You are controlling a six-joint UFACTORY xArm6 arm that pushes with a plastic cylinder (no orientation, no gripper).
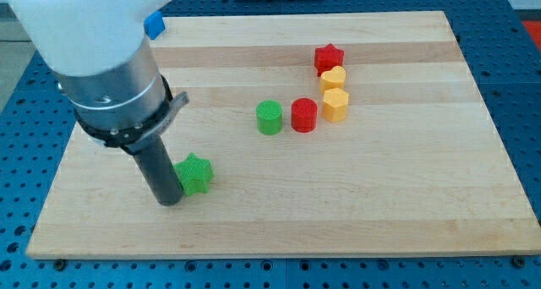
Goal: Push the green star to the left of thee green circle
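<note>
The green star (pixel 195 173) lies on the wooden board (pixel 380 196), left of and below the middle. My tip (pixel 167 199) stands right against the star's lower left side. The green circle (pixel 270 117) sits up and to the right of the star, about a hand's width away. The rod and arm body rise to the view's upper left and hide part of the board there.
A red circle (pixel 304 115) sits just right of the green circle. Two yellow blocks (pixel 336 105), (pixel 334 78) and a red star (pixel 329 57) stack upward at its right. A blue block (pixel 154 24) peeks out beside the arm at the board's top left.
</note>
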